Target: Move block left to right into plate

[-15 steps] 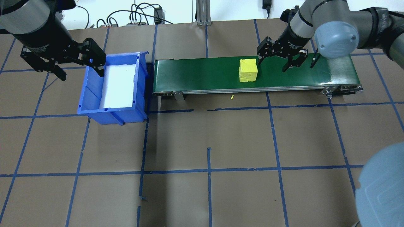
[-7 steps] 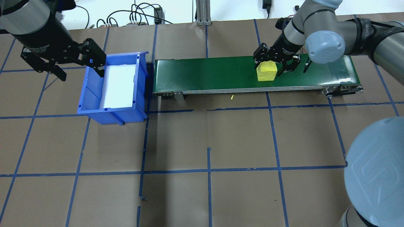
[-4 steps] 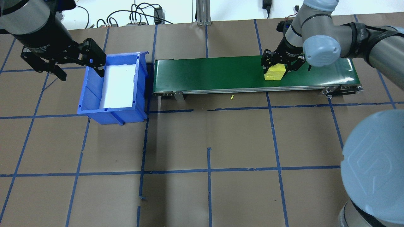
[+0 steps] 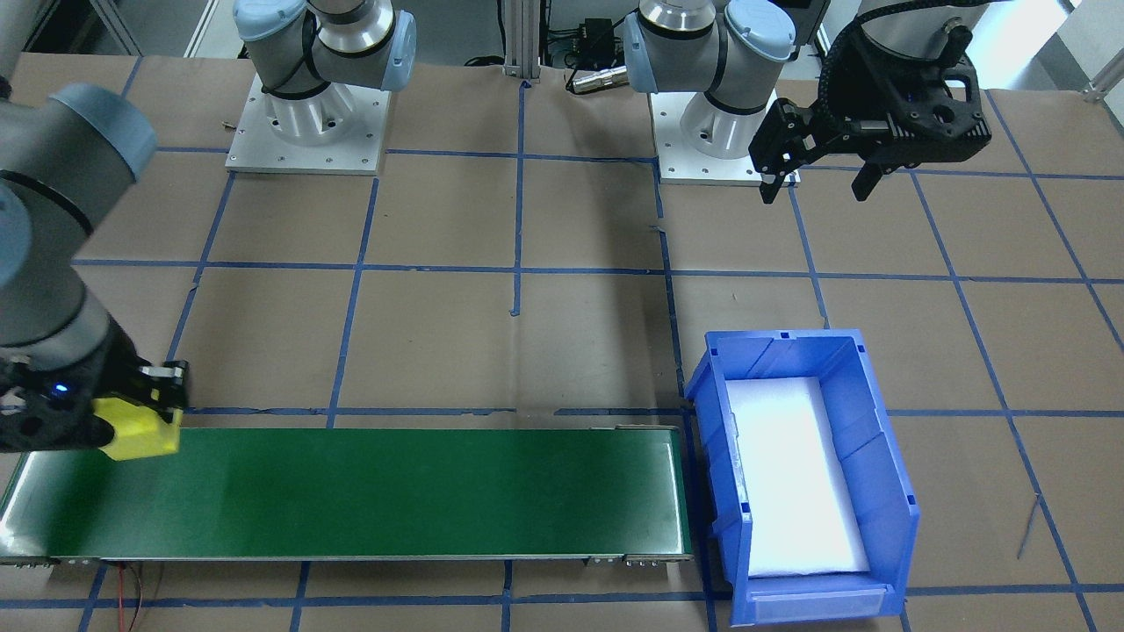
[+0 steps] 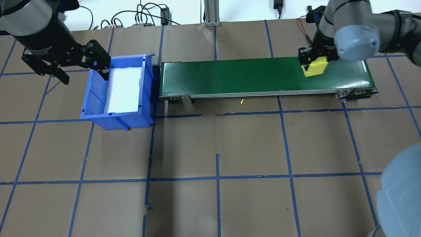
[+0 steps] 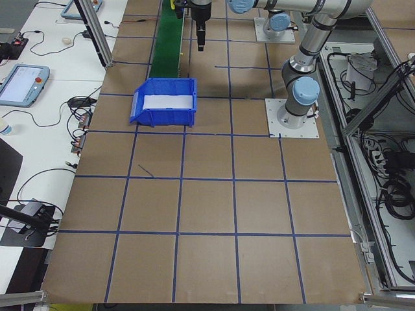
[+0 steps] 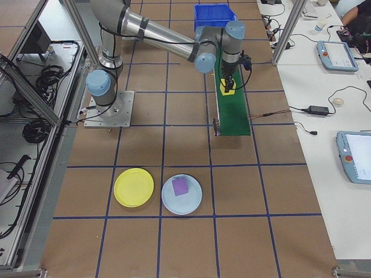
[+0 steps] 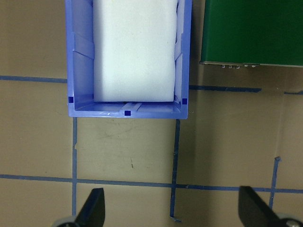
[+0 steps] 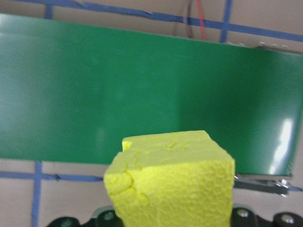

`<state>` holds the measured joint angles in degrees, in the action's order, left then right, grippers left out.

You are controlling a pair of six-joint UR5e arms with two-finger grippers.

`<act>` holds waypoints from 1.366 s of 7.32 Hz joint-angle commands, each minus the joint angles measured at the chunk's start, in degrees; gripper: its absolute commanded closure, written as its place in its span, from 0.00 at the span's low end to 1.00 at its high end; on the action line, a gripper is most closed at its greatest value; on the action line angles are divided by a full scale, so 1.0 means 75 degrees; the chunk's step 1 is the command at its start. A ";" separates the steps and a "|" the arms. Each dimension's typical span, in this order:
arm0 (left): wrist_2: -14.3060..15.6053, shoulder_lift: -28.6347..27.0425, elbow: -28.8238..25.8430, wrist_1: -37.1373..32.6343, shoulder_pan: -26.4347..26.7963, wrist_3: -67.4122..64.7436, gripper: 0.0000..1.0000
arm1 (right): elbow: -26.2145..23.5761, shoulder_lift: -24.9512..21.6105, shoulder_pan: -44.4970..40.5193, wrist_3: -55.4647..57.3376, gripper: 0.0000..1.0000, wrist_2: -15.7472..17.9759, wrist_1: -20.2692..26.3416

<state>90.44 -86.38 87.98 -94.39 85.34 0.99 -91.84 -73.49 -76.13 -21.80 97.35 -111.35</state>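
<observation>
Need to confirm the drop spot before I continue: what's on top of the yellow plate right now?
Nothing shows on the yellow plate; its surface looks bare. The purple block sits on the pale blue plate beside it. The yellow block is in the right gripper.

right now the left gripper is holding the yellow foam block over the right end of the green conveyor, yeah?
Wrong arm. The right gripper holds the yellow foam block over the right end of the green conveyor, as the overhead view shows. The left gripper hangs open and empty by the blue bin.
</observation>
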 commanded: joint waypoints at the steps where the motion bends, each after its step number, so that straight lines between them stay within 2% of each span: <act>1: 0.0000 -0.0002 0.0000 0.0000 0.0001 -0.0003 0.00 | -0.0666 -0.0863 0.2613 -0.3298 0.90 0.0297 0.0549; 3: 0.0000 -0.0002 0.0000 0.0000 0.0001 -0.0003 0.00 | -0.0787 -0.0877 0.4727 -0.5778 0.90 0.0215 0.0538; 4: 0.0000 0.0010 0.0000 0.0000 0.0001 -0.0003 0.00 | -0.0856 -0.0877 0.5386 -0.6323 0.90 0.0215 0.0550; 9: 0.0000 0.0010 0.0000 0.0000 0.0001 -0.0003 0.00 | -0.1723 -0.0865 0.8022 -0.7426 0.90 0.0239 0.0479; 10: 0.0000 0.0010 0.0000 0.0000 0.0001 -0.0003 0.00 | -0.2037 -0.0865 0.8795 -0.7870 0.90 0.0192 0.0085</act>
<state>90.44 -86.31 87.98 -94.39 85.34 0.97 -104.73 -79.98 -17.16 -76.97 99.17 -108.44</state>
